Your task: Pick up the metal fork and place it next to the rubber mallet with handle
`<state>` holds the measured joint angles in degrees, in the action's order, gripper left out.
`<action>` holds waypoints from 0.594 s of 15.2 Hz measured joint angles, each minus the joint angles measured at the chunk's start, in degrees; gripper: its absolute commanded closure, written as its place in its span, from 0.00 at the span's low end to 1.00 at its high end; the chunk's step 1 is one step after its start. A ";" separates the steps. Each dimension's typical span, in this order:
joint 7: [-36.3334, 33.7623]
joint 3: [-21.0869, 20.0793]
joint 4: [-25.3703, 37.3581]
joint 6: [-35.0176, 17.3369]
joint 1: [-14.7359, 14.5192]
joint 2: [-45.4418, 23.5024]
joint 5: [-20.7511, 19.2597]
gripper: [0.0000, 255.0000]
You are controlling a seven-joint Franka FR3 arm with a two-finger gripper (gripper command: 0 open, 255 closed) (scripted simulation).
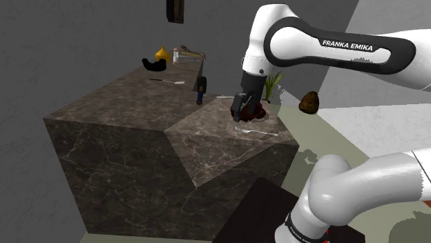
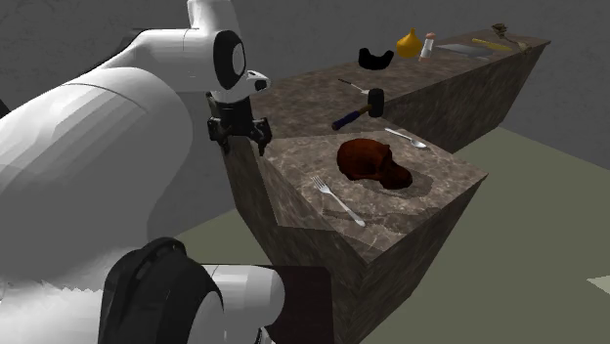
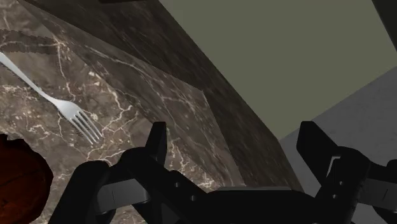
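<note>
On the arm [image 1: 347,45]: reads "FRANKA EMIKA" in white capitals along the dark band of the upper link.

Silver fork [image 2: 337,200]: lies flat on the brown marbled counter [image 2: 445,181], on the near slab, just beside a dark red-brown lump [image 2: 371,163] and between that lump and the slab's front edge. Runs, in the second exterior view, from upper left to lower right, tines at the upper-left end toward the arm's side, handle tip toward the slab's near corner. Sits well apart from the mallet [image 2: 360,109], which rests beyond the lump with its black head up-right and blue handle down-left.

Gripper [image 2: 238,137]: hovers at the counter's edge by the corner nearest the arm, fingers spread wide, clasping nothing.

In the wrist view: shows the fork [image 3: 57,102] with tines aimed toward the gripper [image 3: 235,130], stopping short of the nearer finger [image 3: 156,149]. Lies outside the gap, off to that finger's outer side, untouched. Between the fingers: counter edge and olive floor [image 3: 286,57].
</note>
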<state>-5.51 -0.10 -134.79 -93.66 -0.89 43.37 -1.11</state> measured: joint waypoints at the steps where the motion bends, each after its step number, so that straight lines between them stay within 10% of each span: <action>1: 0.00 0.00 0.00 0.00 0.00 0.00 0.00 0.00; 9: 16.41 10.49 -5.01 -6.60 0.56 -1.17 -5.76 0.00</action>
<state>10.91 10.38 -139.80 -100.27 -0.34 42.19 -6.87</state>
